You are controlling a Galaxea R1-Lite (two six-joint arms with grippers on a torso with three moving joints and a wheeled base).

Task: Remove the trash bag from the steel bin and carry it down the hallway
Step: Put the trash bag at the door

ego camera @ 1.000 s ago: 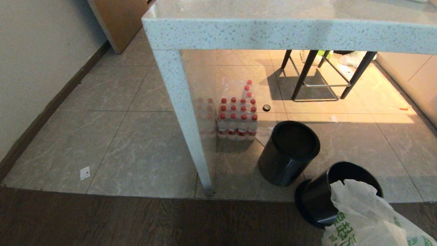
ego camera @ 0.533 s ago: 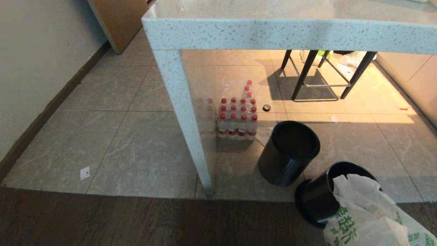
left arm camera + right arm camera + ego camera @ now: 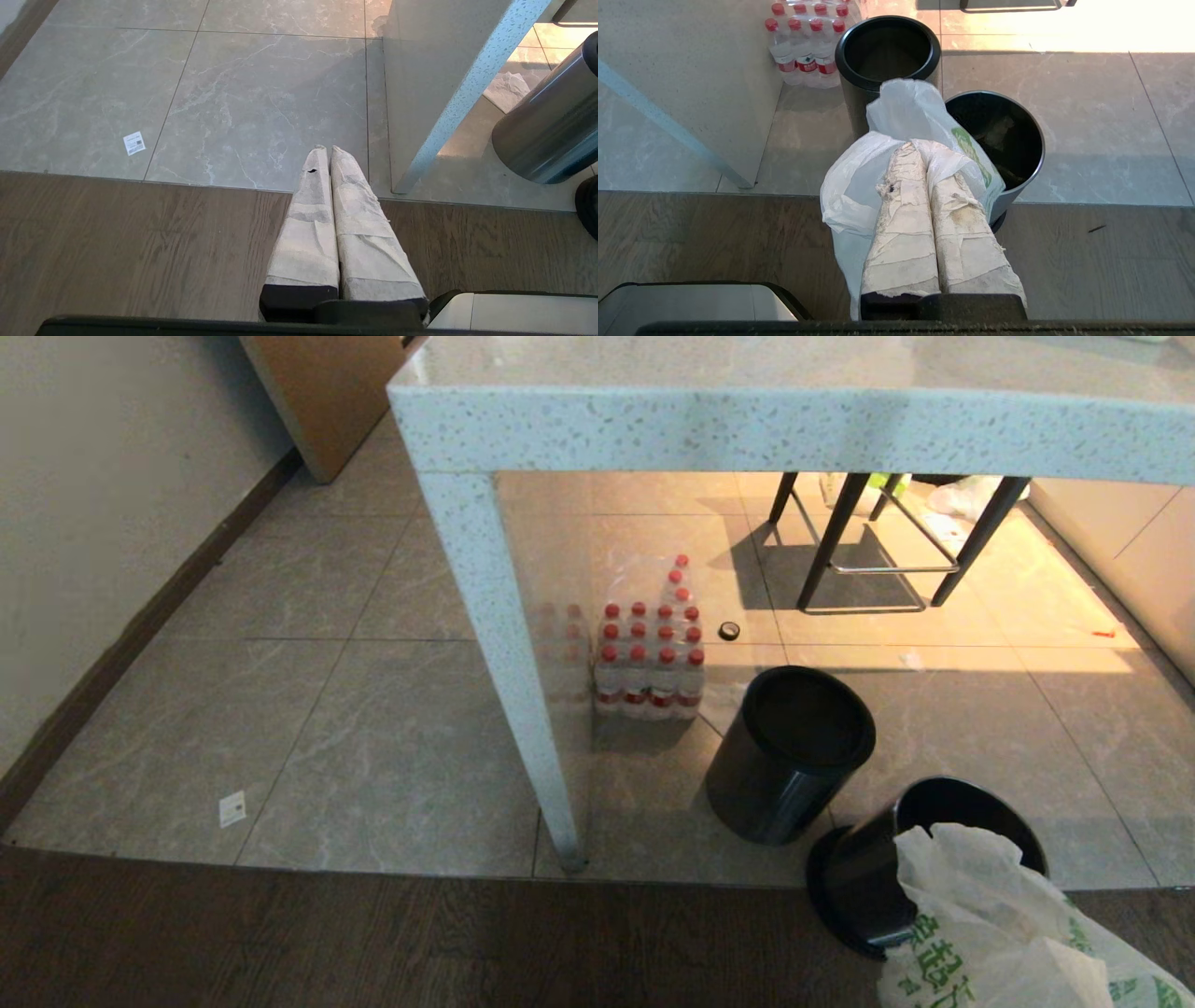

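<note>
In the head view, the trash bag fills the lower right corner, a white crumple with green print spilling toward the bottom edge. Just above and left of it sits the steel bin, dark in this light, its mouth open and the bag covering its near rim. The darker bin stands further up and left, by the water bottles and the table leg. Neither gripper shows here.

In the left wrist view, the left gripper hangs over bare tile, fingers pressed together with nothing between them. Only a curved steel wall shows at the right edge, well apart from it.

In the right wrist view, the right gripper sits at frame centre, clamped on the bag's plastic, which drapes down both sides of the fingers. The bin's open mouth lies just beyond the fingertips, toward the upper right. The bag looks nearly free of the rim, so the coming move probably turns on drawing it back from that mouth; the right arm is the nearer one.
</note>
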